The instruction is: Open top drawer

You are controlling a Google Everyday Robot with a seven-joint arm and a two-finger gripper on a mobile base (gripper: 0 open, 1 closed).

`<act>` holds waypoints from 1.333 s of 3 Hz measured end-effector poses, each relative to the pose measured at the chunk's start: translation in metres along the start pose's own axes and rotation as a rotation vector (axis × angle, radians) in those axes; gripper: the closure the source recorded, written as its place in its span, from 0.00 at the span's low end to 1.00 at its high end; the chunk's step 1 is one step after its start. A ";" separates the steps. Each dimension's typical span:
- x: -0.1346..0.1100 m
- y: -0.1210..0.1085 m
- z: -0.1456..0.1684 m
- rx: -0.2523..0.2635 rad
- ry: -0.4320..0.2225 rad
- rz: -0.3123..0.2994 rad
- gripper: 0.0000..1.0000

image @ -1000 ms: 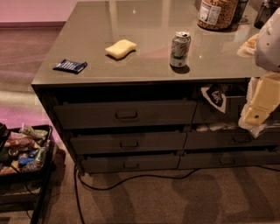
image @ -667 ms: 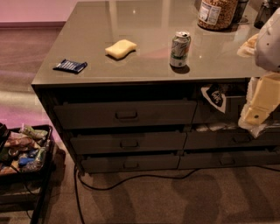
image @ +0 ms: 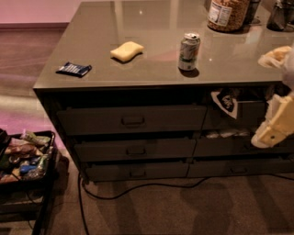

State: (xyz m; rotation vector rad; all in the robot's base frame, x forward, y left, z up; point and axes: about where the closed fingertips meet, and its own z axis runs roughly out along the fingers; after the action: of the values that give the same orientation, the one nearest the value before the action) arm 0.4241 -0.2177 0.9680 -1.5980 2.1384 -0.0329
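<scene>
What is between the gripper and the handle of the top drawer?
Camera view: the black-and-white cloth hangs between the gripper, at right, and the handle of the top drawer.

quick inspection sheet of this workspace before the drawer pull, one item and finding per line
surface: grey counter top, glossy, bearing loose items
job's things: top drawer, inside not showing; its handle at centre, untouched
clutter: yellow sponge, can, blue packet, jar at the back; black-and-white cloth showing at the right-hand drawer
grippers: gripper at the right edge, in front of that drawer, apart from the handle
cables: black cable on the floor below the drawers
surroundings: black bin of mixed items at left
</scene>
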 end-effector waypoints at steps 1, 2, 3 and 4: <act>0.007 0.004 0.012 0.058 -0.161 0.015 0.00; -0.026 0.006 0.019 0.047 -0.341 -0.016 0.00; -0.028 0.007 0.018 0.051 -0.341 -0.027 0.00; -0.034 0.011 0.028 0.037 -0.360 -0.121 0.00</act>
State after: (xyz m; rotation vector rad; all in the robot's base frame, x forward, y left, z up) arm 0.4323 -0.1761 0.9518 -1.5742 1.7561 0.1631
